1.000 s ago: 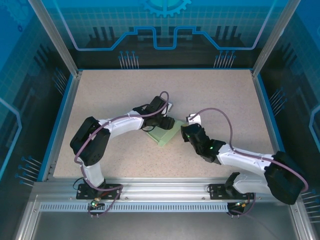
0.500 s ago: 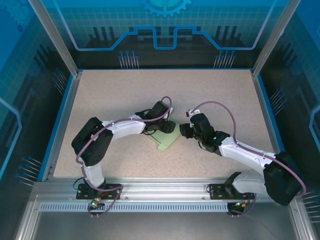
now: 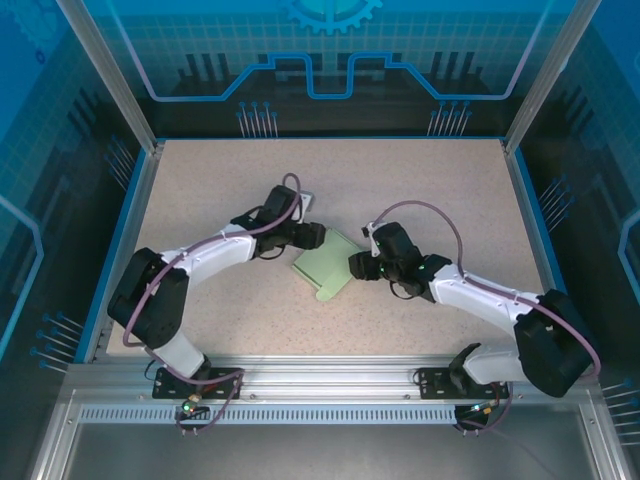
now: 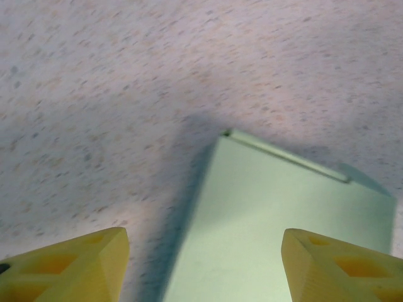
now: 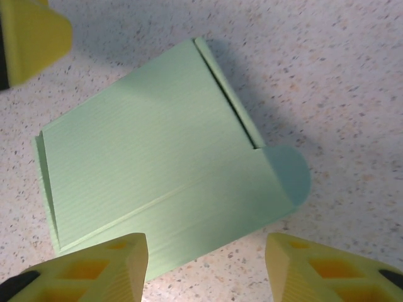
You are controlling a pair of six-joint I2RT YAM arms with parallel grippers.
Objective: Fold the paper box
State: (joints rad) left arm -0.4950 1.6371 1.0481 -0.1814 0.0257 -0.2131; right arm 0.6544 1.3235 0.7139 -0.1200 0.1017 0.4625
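Two pairs of yellow-tipped jaws are standing parted with nothing between them. The left jaws are hanging wide above one corner of the paper box, and the right jaws are hanging half-wide above its long lower edge. Neither pair seems to be touching the card, though the top view is too small to be sure. The paper box is lying flat on the speckled table at mid-frame, with a rounded tab sticking out.
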